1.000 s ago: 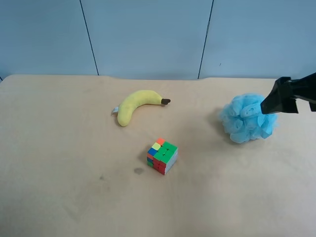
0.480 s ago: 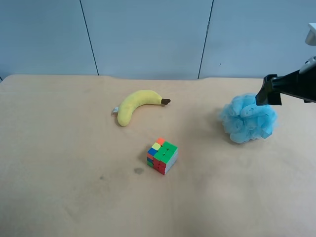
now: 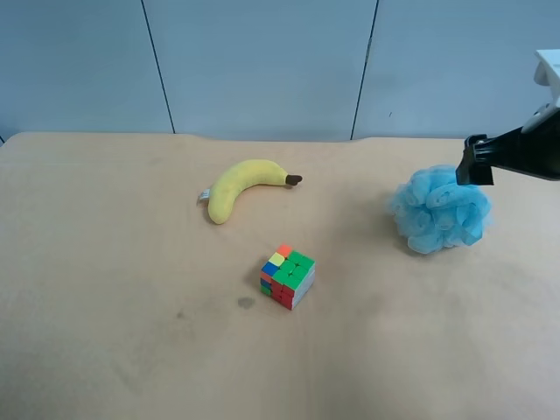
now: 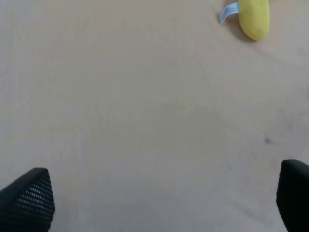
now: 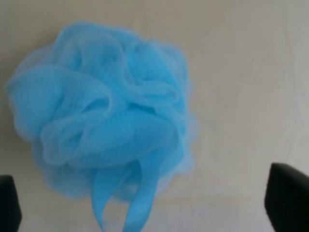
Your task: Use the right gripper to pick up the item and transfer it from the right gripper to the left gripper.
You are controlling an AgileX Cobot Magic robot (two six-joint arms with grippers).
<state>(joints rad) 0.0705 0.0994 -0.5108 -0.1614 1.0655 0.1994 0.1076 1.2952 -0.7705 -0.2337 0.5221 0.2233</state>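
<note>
- Fluffy light-blue ruffled mesh bath pouf (image 3: 440, 210): sits on the tan tabletop (image 3: 131, 332), near the exterior high view's right edge, well apart from the other objects.
- Roughly round, so offers no long axis to line up with; flat blue ribbon loop (image 5: 137, 193) trails from the ball toward the wrist camera.
- Right gripper (image 3: 477, 162) on the black arm: hangs just above the pouf's far upper side, apparently without touching it.
- Seen in the right wrist view (image 5: 147, 205) with black fingertips spread wide and nothing clamped; pouf (image 5: 104, 130) lies ahead of the opening, nearer one fingertip than the other.
- Probably calls for a small sideways correction, then a descent to straddle the ball.
- Left gripper (image 4: 159, 200): fingertips likewise apart, over bare table, holding nothing; absent from the exterior high view, so clearly farther from the pouf.
- Beyond: yellow plush banana (image 3: 245, 184) and multicoloured puzzle cube (image 3: 287, 276) around mid-table.
</note>
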